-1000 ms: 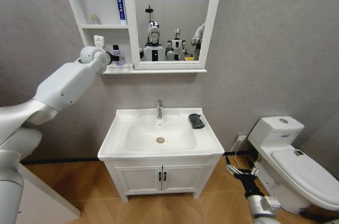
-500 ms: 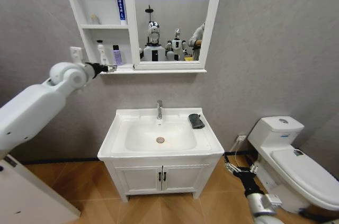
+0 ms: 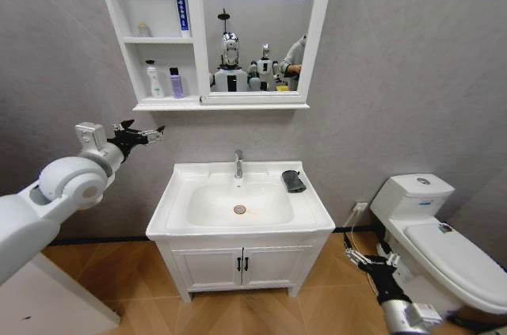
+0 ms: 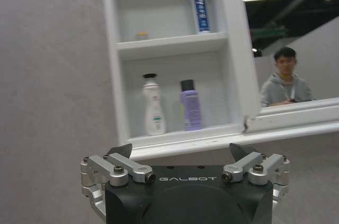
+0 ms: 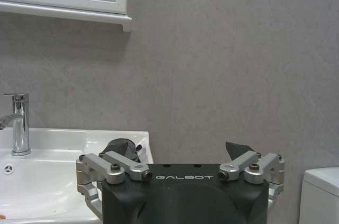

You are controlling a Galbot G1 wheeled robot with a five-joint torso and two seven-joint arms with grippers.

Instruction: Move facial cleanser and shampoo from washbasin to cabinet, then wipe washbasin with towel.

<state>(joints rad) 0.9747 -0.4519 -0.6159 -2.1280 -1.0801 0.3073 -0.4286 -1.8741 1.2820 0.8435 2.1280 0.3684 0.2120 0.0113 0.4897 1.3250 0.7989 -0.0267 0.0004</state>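
Bottles (image 3: 165,81) on cabinet (image 3: 119,18) shelf (L gripper (image 3: 150,134) open)

Glossy white ceramic washbasin (image 3: 309,207), chrome tap (image 3: 238,164), matt dark cloth towel (image 3: 294,181), wood-look floor (image 3: 253,311).

White bottle (image 3: 150,79), purple bottle (image 3: 176,82) upright on cabinet (image 3: 158,104) shelf; towel (image 3: 294,181) on washbasin (image 3: 170,204) rim

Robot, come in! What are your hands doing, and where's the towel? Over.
Left gripper open, empty, below cabinet. Right gripper open, low beside washbasin. Towel on basin's right rim, untouched. Nothing in the way.
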